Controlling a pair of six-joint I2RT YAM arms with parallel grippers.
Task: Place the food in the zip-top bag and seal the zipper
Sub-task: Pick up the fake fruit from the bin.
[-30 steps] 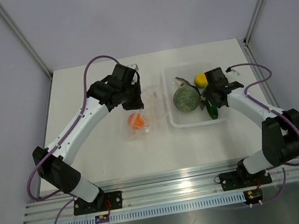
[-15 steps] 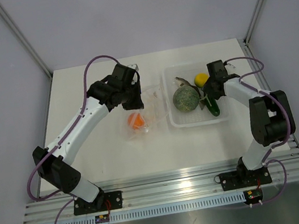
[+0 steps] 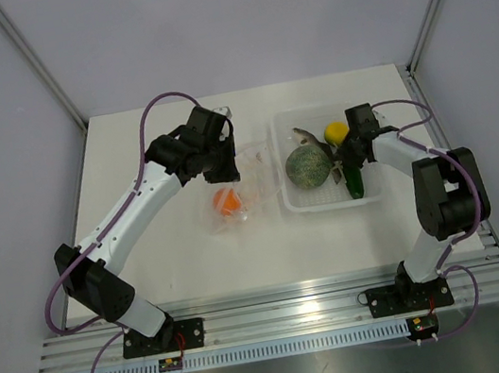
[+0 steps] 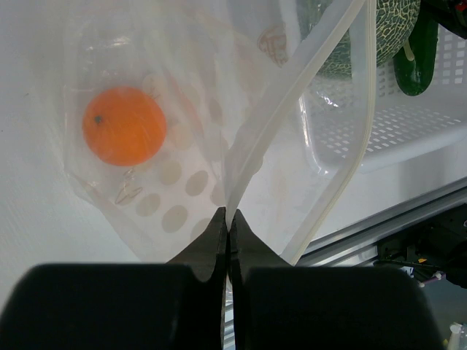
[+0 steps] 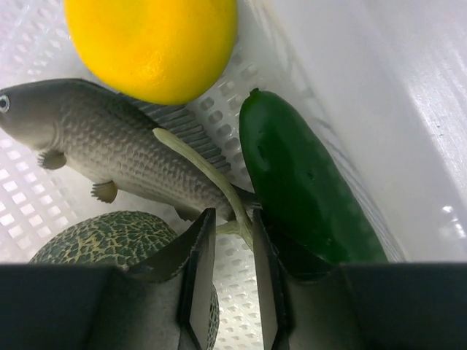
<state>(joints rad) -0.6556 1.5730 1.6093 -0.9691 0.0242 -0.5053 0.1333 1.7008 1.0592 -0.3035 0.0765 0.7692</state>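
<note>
Left gripper (image 4: 228, 216): fingers clamped on zipper (image 4: 286, 95), lower centre.
Right gripper (image 5: 233, 222): fingers narrowly apart, melon stem (image 5: 193, 162) straddled.

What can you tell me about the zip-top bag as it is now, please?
The zip-top bag is a thin, clear, wrinkled pouch printed with pale dots, lying on the white table. A small orange ball sits inside. The left pincer is shut on its whitish zipper strip, holding one lip up so the mouth gapes open.
</note>
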